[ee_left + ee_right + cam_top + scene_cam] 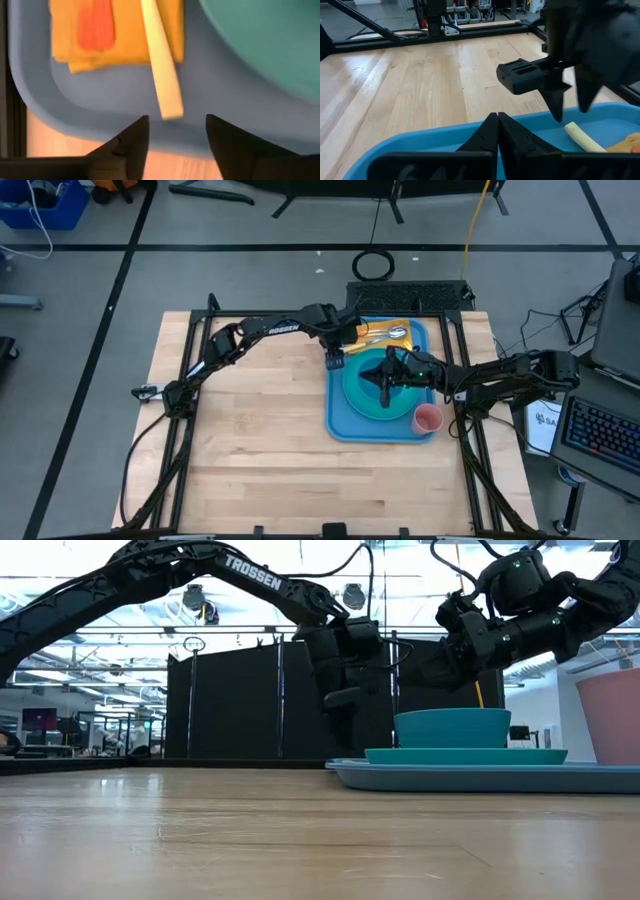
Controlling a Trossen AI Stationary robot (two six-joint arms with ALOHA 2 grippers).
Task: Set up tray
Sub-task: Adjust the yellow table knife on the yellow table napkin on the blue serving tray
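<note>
Judging by its look, the tray [345,425] is a stiff, light, smooth plastic slab — slippery under metal fingers, not fragile, but awkward because it is broad and already loaded. It lies flat on the wooden table [250,440], toward the right-hand side of the table as the high view shows it, with its raised rim the only sensible place to pinch; a grip at one edge alone would probably tip whatever sits on it, so sliding or lifting from two sides looks safer. On the tray sit a turquoise plate [352,387] with a bowl [452,727] on it, a yellow-orange napkin [117,35] at the tray's far end carrying a pale utensil handle [162,70] and an orange piece [95,25], and a pink cup [428,419] at the tray's near right corner. The left gripper [175,130] hangs just above the tray's far left rim with its fingers about half open and nothing between them, the pale handle lying just ahead. The right gripper [497,127] is pressed closed and empty — poised over the tray near the plate. Both arms crowd the tray's far half, so the rim there is hard to reach; the cup, standing close to the rim, seems the likeliest thing to topple.
</note>
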